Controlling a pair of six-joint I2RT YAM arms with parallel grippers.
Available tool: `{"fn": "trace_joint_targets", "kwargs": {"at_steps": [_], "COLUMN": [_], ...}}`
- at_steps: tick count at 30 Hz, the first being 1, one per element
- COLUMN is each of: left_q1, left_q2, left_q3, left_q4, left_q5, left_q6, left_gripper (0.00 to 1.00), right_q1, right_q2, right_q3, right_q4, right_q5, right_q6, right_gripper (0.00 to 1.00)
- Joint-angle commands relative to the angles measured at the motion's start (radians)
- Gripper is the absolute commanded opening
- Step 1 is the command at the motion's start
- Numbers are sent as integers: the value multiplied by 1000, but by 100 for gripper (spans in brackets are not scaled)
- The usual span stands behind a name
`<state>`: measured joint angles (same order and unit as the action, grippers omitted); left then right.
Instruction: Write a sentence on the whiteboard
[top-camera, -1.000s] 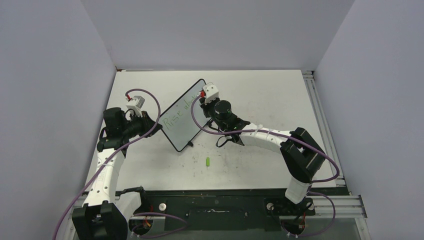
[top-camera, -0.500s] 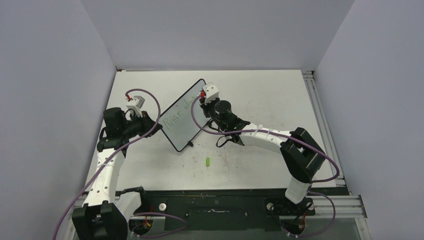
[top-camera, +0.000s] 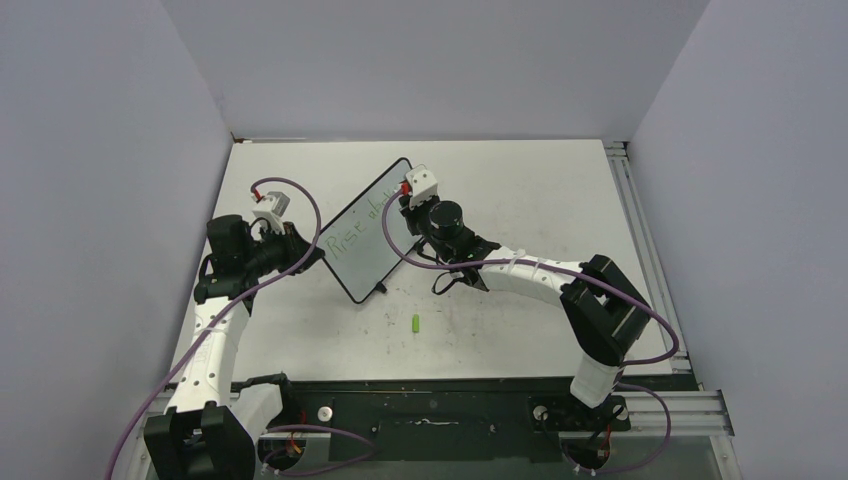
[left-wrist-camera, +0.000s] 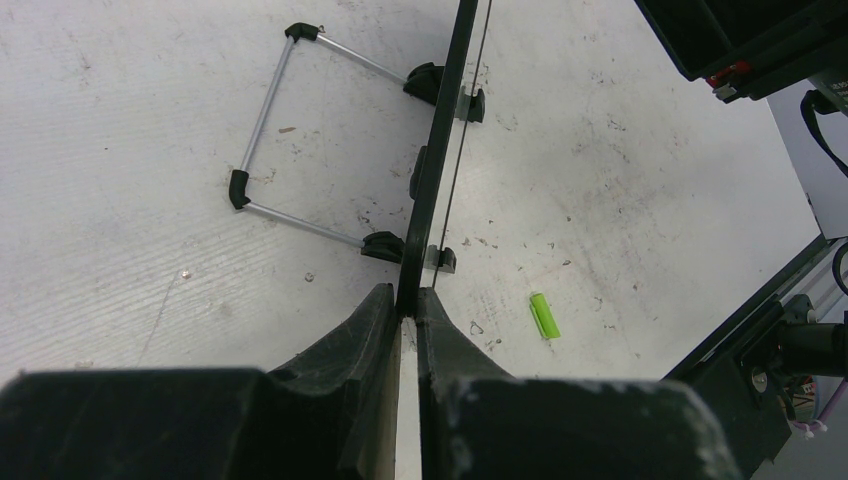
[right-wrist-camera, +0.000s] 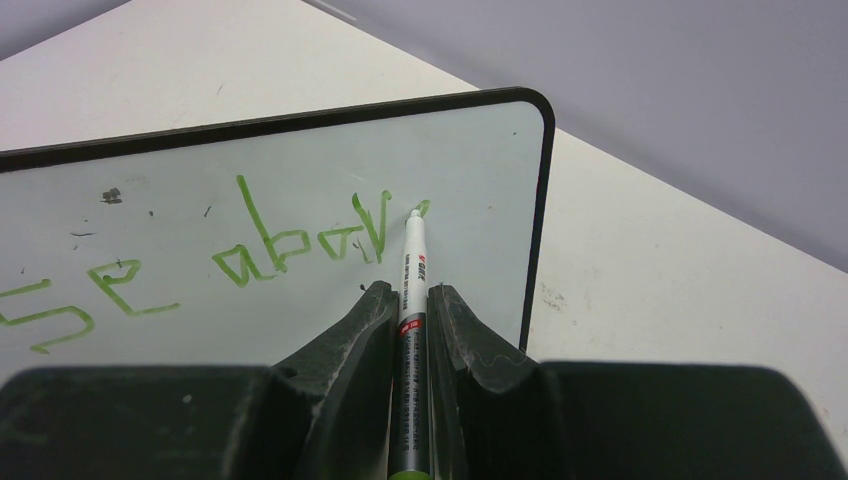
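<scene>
Clamps the whiteboard (right-wrist-camera: 300, 150) with the left tool (left-wrist-camera: 405, 300) for steadiness. Grips the marker (right-wrist-camera: 411, 270) in the right tool (right-wrist-camera: 408, 291) to extend the sentence (right-wrist-camera: 250, 215).

The white table (top-camera: 540, 190) is scuffed and speckled with dark marks. A small whiteboard (top-camera: 365, 235) stands upright on it, left of the middle, resting on black feet (left-wrist-camera: 440, 258) and a wire stand (left-wrist-camera: 270, 105). A short green cap (top-camera: 416, 323) lies flat on the table, near the board's closer end but apart from it.
</scene>
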<state>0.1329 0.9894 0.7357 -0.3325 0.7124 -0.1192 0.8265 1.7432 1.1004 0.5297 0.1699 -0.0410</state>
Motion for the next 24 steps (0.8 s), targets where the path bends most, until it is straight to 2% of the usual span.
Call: {"fn": "trace_joint_targets", "kwargs": {"at_steps": [1, 24], "left_q1": [2, 2], "left_q2": [-23, -24], "left_q3": [44, 44], "left_q4": [33, 33], "left_q5": [19, 19], "left_q6": [-2, -2], "left_gripper": [0, 0], "right_q1": [1, -2], "right_q2": [-25, -32], "right_q3": [31, 48], "right_q4": [59, 63], "right_q5": [15, -9], "right_q6": [0, -8], "right_gripper": [5, 5]}}
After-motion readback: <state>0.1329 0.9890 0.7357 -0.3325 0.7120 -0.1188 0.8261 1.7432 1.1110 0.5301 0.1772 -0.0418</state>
